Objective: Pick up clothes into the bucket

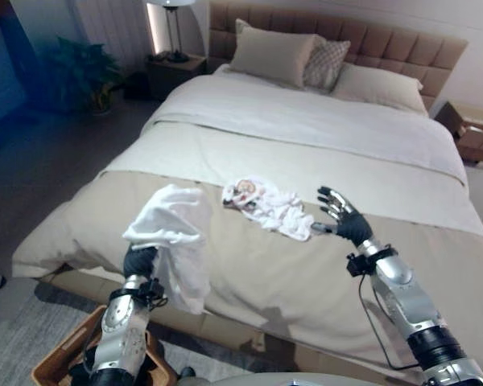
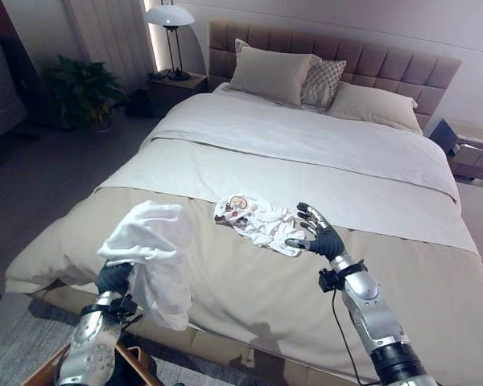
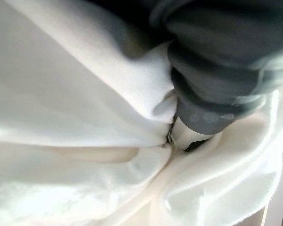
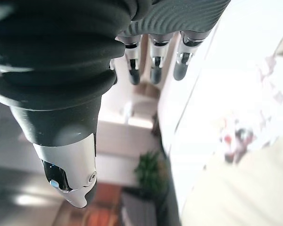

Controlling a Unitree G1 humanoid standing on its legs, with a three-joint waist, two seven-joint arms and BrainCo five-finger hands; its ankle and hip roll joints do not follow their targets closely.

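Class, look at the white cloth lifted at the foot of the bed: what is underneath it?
The left hand is buried in the white cloth; its fingers are hidden. Below sits a wicker basket.

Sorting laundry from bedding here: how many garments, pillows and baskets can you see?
Garments: 2, the white garment in the left hand and the patterned garment beside the open right hand.
Pillows: 3.
Baskets: 1.
Total: 6.

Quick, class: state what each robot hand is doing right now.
Left hand: fingers hidden under the white garment draped over it; gripping the garment.
Right hand: open, fingers spread, holding nothing, beside the patterned cloth on the bed.
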